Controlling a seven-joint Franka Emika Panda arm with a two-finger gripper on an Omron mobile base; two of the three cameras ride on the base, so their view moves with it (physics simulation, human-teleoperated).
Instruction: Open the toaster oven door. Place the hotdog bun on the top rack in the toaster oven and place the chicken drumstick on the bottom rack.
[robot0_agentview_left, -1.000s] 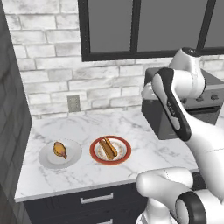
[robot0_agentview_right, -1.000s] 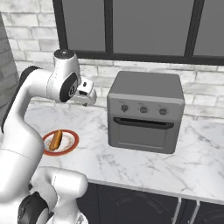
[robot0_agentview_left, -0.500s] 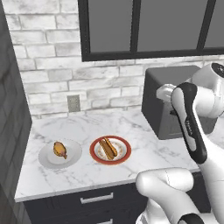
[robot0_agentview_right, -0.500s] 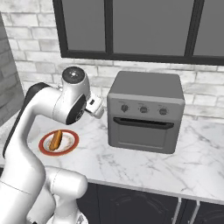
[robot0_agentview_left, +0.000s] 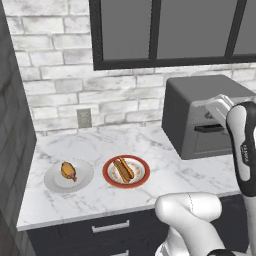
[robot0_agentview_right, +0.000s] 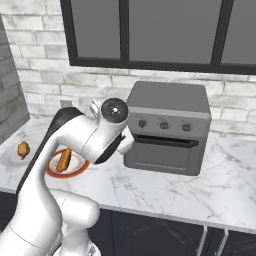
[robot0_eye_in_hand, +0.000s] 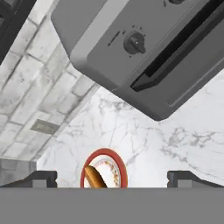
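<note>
Two plates sit on the marble desk (robot0_agentview_left: 165, 172). Furthest left is a grey plate (robot0_agentview_left: 56, 181) carrying the chicken drumstick (robot0_agentview_left: 68, 170), a small golden-brown lump. Just beside it to the right lies a red-rimmed plate (robot0_agentview_left: 109, 173) with the hotdog bun (robot0_agentview_left: 123, 169) lying across it, sausage along its middle. A grey wall outlet (robot0_agentview_left: 84, 118) is set in the white brick behind them.

Further right stands the toaster oven (robot0_agentview_right: 167, 127), pushed back near the wall, well apart from both plates. Its toaster oven door (robot0_agentview_right: 163, 156) is shut flat against the front, the black bar handle (robot0_agentview_right: 164, 141) running across the top of the panel under three round knobs (robot0_agentview_right: 164, 125).

From the right base view, the white arm arches up from below, bends forward at the elbow, and its wrist hangs just in front of the oven's left corner, at about handle height. Looking along the hand, the gripper (robot0_eye_in_hand: 112, 177) has its two dark fingertips (robot0_eye_in_hand: 41, 177) spread fully wide with nothing between them; beyond them lie bare marble and the red-rimmed plate, and the oven's front fills the space above at a steep tilt.
</note>
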